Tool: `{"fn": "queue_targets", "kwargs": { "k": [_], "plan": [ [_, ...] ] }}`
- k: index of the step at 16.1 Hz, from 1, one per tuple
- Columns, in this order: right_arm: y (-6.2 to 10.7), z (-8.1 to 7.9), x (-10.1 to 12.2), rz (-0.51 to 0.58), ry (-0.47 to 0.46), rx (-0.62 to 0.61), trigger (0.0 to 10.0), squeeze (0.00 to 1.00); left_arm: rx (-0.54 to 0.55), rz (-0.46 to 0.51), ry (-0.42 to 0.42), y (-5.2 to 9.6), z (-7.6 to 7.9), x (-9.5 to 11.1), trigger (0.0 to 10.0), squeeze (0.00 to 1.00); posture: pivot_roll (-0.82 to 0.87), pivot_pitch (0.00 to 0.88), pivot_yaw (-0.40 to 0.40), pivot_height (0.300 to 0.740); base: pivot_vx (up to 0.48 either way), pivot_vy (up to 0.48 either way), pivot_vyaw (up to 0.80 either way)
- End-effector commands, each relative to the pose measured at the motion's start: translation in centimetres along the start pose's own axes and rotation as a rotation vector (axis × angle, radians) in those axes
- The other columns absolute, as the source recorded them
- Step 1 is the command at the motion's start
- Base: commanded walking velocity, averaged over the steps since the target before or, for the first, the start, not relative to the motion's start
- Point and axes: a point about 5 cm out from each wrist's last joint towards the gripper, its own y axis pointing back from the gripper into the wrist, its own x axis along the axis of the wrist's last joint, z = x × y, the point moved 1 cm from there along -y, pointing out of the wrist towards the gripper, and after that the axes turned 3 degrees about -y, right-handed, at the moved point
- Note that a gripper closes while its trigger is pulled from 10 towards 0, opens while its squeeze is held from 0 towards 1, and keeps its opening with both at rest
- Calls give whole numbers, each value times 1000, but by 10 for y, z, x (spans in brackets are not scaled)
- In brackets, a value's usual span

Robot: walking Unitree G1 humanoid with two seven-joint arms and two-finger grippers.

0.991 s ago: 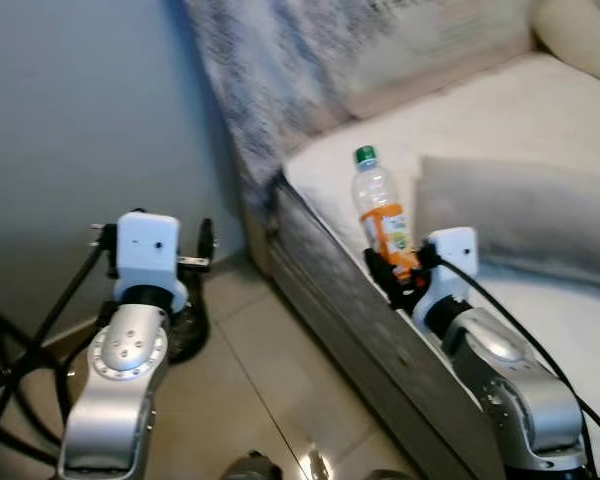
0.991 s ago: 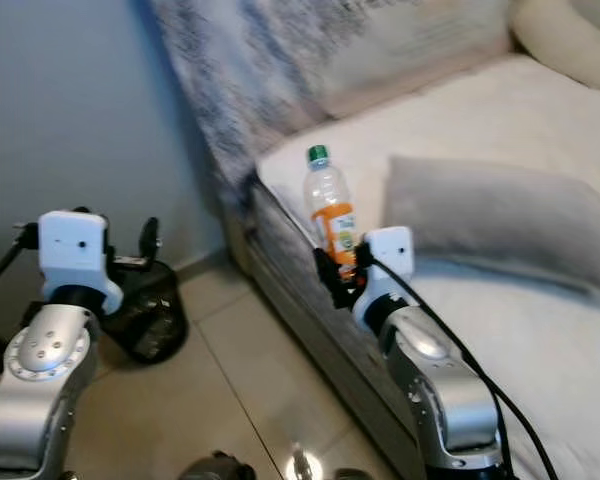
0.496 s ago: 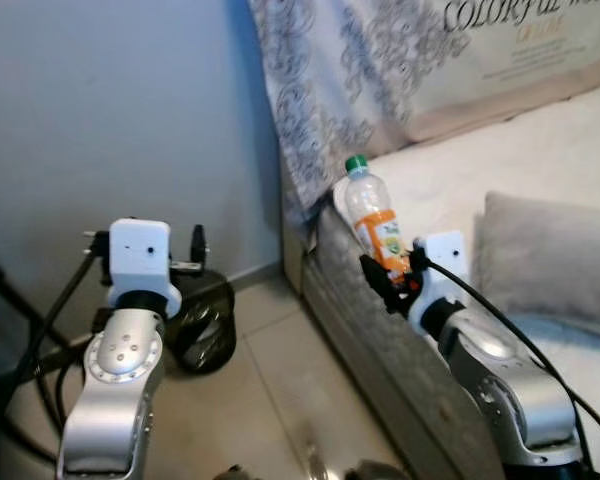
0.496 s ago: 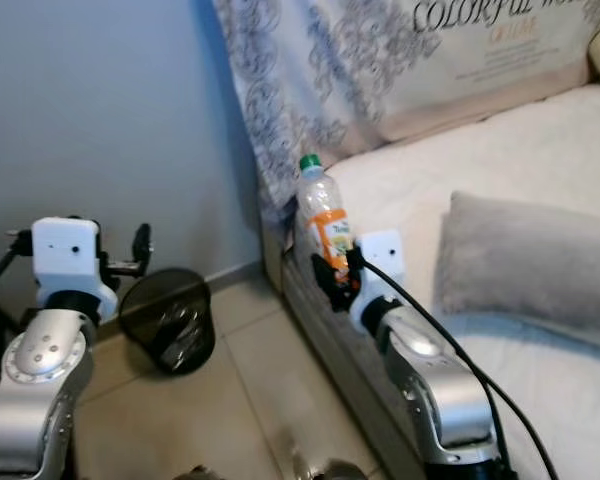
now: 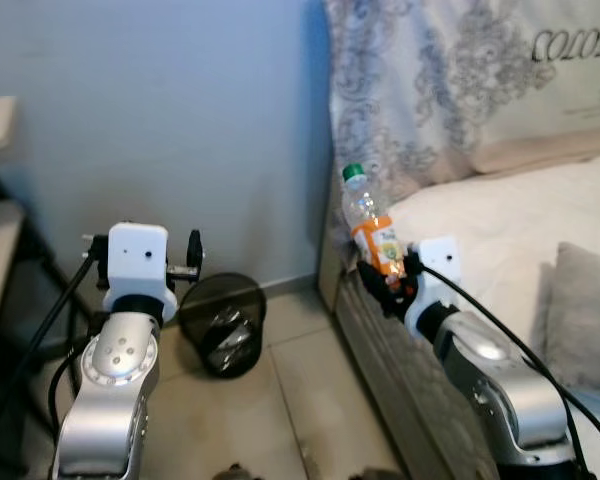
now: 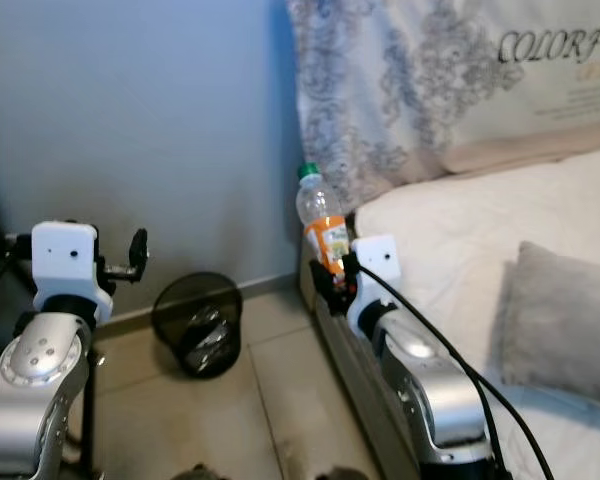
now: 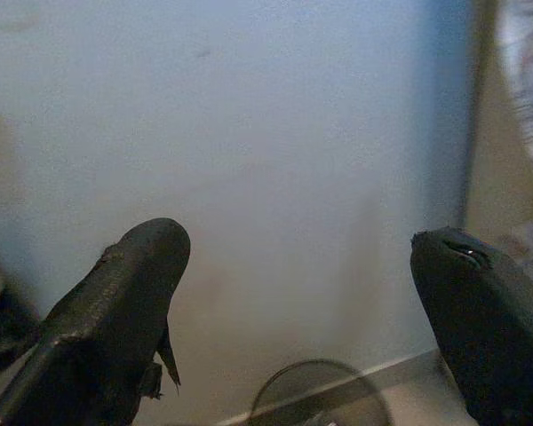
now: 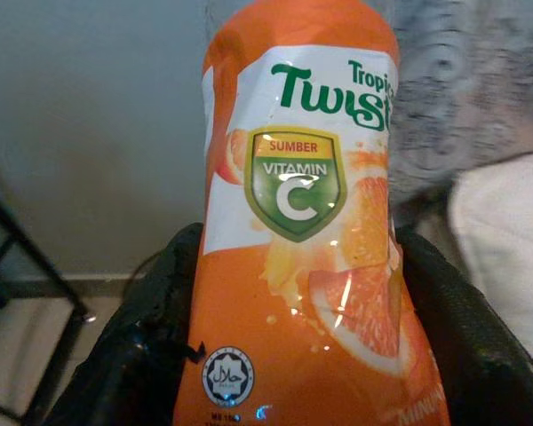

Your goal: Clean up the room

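Two black fingers of the right gripper are clamping the green-capped, orange-labelled clear plastic bottle, hiding its base; left gripper fingers are spread apart above the black mesh wastebasket.

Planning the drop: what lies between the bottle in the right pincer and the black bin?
Bare tiled floor and the bed's grey corner, seen in the right eye view. The right pincer holds the bottle; the bin stands by the wall.

Open floor between bin and bed
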Motion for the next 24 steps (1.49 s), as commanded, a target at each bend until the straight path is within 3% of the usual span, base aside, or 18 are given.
{"fn": "queue_targets", "kwargs": {
  "k": [1, 5, 10, 13, 15, 24],
  "plan": [
    [2, 10, -1, 1, -2, -47, 10000, 0, -36, 13, 3, -1, 7, 3, 10000, 314, 10, 80, 8, 740, 319, 0, 0],
    [-1, 6, -4, -15, 49, -25, 10000, 0, -39, 13, 4, -1, 5, 3, 10000, 318, 15, 74, 7, 740, 318, 0, 0],
    [-4, 4, -7, -22, 54, -21, 10000, 0, -48, 10, 1, -1, 6, 1, 10000, 322, 18, 60, 1, 740, 318, 0, 480],
    [-4, 3, -9, -36, 103, -6, 10000, 0, -52, 10, 0, -1, 6, 0, 10000, 322, 16, 49, 2, 740, 316, 0, 419],
    [-4, 10, -11, -28, 23, -70, 10000, 0, -63, 14, -2, -2, 8, 0, 10000, 318, 15, 46, 1, 740, 317, 0, 400],
    [-2, 6, -16, -52, 42, -38, 10000, 0, -87, 1, 3, 0, 8, -5, 10000, 325, 19, 53, 0, 740, 317, 0, 0]
  ]
}}
